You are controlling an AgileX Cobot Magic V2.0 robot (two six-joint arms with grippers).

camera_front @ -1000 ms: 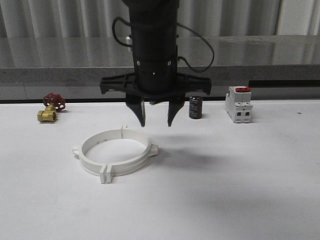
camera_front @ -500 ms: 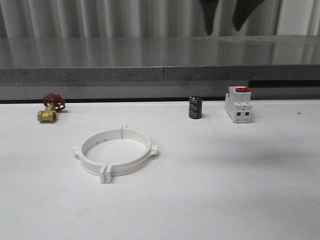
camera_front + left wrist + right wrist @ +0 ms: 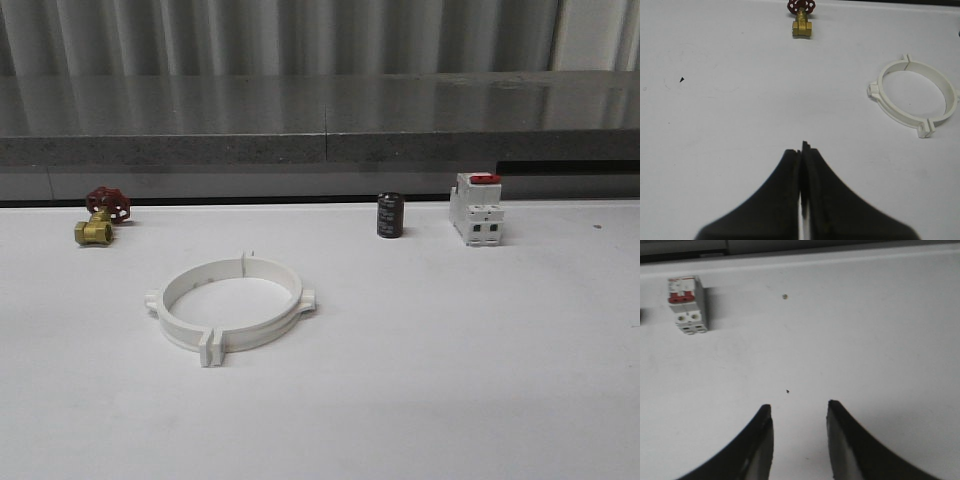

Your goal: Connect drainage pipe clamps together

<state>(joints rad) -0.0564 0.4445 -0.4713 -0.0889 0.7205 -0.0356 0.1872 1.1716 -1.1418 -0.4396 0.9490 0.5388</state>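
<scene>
The two white drainage pipe clamps [image 3: 230, 310] lie joined as one flat ring on the white table, left of centre in the front view, with end tabs at front and back and a lug on each side. The same clamp ring [image 3: 915, 97] lies well off to one side of my left gripper [image 3: 801, 152], which is shut with nothing in it, high above bare table. My right gripper [image 3: 799, 410] is open and empty over bare table, far from the ring.
A brass valve with a red handwheel [image 3: 102, 216] sits at the back left. A small black cylinder [image 3: 390, 215] and a white breaker with a red switch [image 3: 476, 208] stand at the back right. A grey ledge [image 3: 320, 140] runs behind the table.
The black arm and open gripper that hung just above the ring a second ago rose up out of the front view. The ring has not moved.
</scene>
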